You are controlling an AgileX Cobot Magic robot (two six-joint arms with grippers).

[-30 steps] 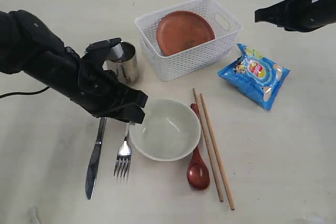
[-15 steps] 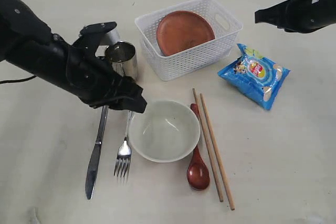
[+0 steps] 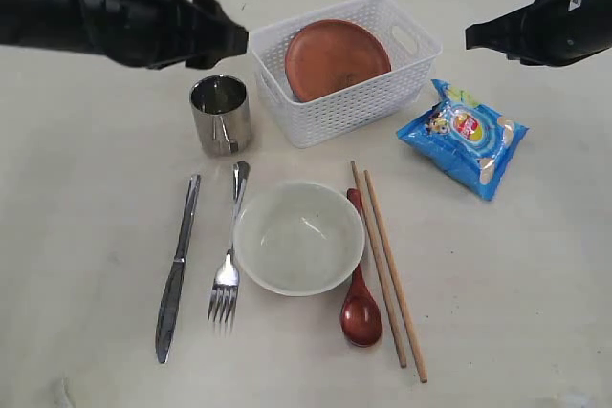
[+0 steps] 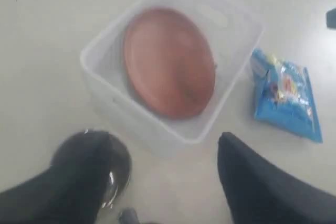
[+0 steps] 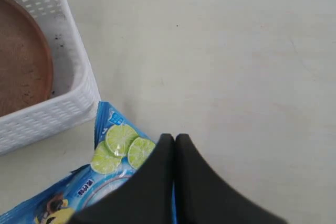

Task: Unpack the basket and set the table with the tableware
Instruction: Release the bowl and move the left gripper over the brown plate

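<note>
We see the left gripper [image 4: 157, 148] with its fingers [image 4: 247, 182] spread wide and empty, hanging above the table [image 3: 96, 188] over the cup [image 3: 221, 114]. The plate [image 3: 337, 56] lies tilted inside the basket [image 3: 359, 107], beyond the fingertips and untouched. The right gripper [image 5: 175, 141] is pinched together on nothing, above the chip bag [image 3: 464, 136].

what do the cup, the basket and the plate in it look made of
Cup: likely polished steel, mirror-like reflections. Basket: white plastic, seemingly, with moulded perforated walls. Plate: matte reddish-brown, perhaps wood or clay; the look leaves it open.
</note>
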